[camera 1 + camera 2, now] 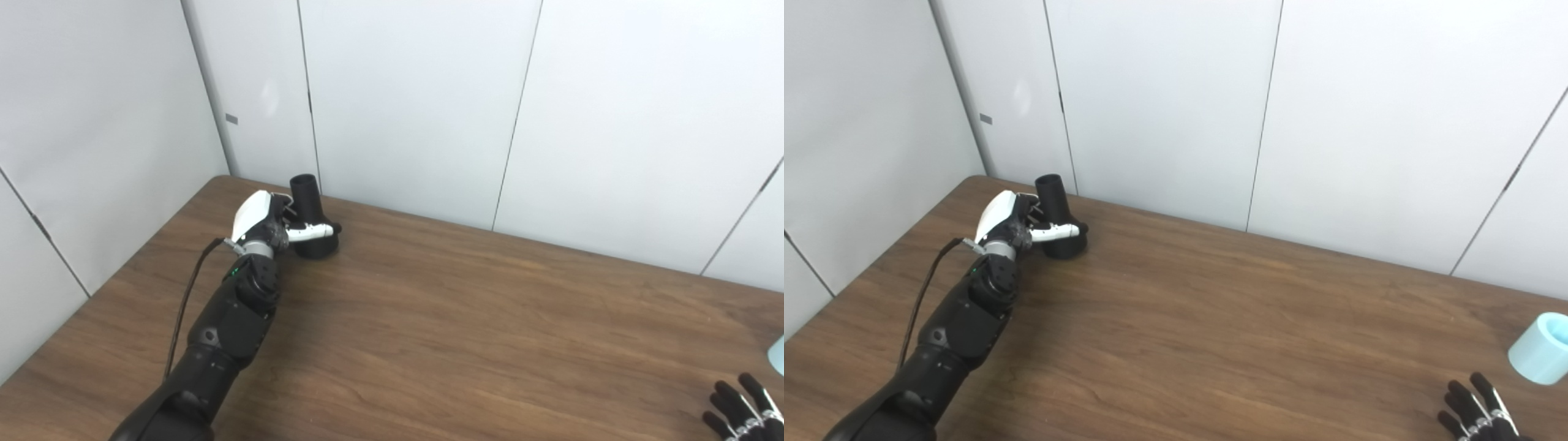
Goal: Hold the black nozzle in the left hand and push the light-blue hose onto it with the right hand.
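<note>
The black nozzle (311, 215) stands on its wide end at the far left of the wooden table (465, 318), its narrow neck pointing up and leaning slightly left. My left hand (269, 226) is wrapped around it, with the white thumb across its front and the fingers behind the neck. A short light-blue hose (1543, 347) lies at the table's right edge, its open end facing up and right. Just in front of the hose, my right hand (1476, 407) shows only its black fingers, spread apart with nothing in them.
White wall panels (416, 98) rise directly behind the table and along its left side, close to the nozzle. A black cable (187, 300) runs along my left forearm. Bare wood lies between the two hands.
</note>
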